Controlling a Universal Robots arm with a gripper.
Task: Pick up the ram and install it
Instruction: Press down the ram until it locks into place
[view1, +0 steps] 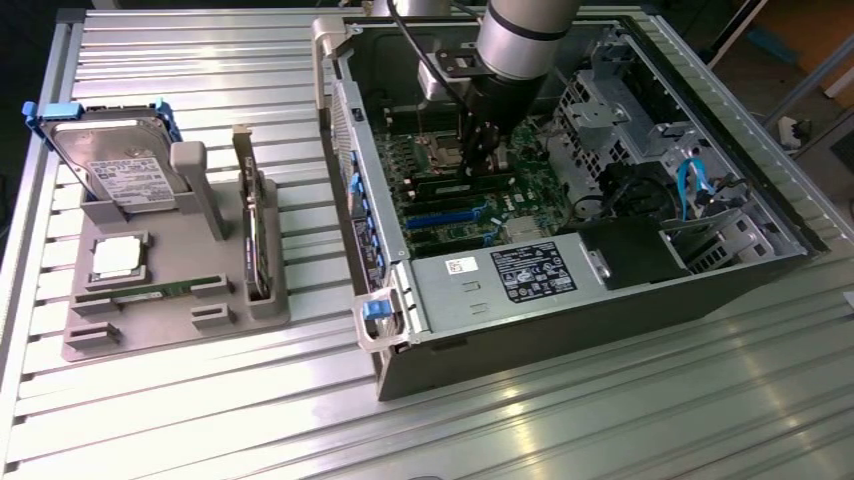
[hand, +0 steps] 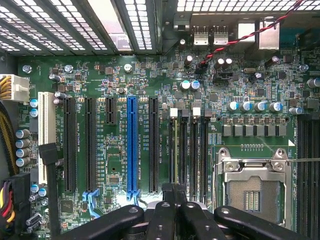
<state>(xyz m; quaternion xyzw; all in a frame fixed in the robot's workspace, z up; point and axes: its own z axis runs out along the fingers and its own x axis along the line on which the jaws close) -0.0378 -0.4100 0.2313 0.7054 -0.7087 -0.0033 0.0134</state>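
1. One arm logged, reaching down into the open computer case (view1: 561, 330); gripper (view1: 481, 165) found low over the motherboard (view1: 534, 190), near the case's 12 o'clock end in the exterior view.
2. Recorded fingers pressed together, no gap between them, in the wrist view at gripper (hand: 172, 192).
3. Saw the ram (hand: 172, 150) edge-on as a thin green strip in line with the memory slot farthest from the empty CPU socket (hand: 255, 192), running out from directly under the fingertips.
4. Could not tell whether the ram was fully seated, nor whether the fingertips pinched it or merely rested on its top edge.
5. Noted the blue expansion slot (hand: 131, 145) just beyond the memory slots, on the side away from the socket, unoccupied.
6. Placed the grey fixture (view1: 160, 330) at 9 o'clock of the case, well apart from it, on the ribbed metal table (view1: 534, 430).
7. Listed on the fixture: hard drive (view1: 114, 165) propped upright at its 12 o'clock end; expansion card (view1: 251, 230) standing on edge along its 3 o'clock side; square silver processor (view1: 118, 255) lying flat near the middle; green stick (view1: 160, 290) lying just at 6 o'clock of the processor.
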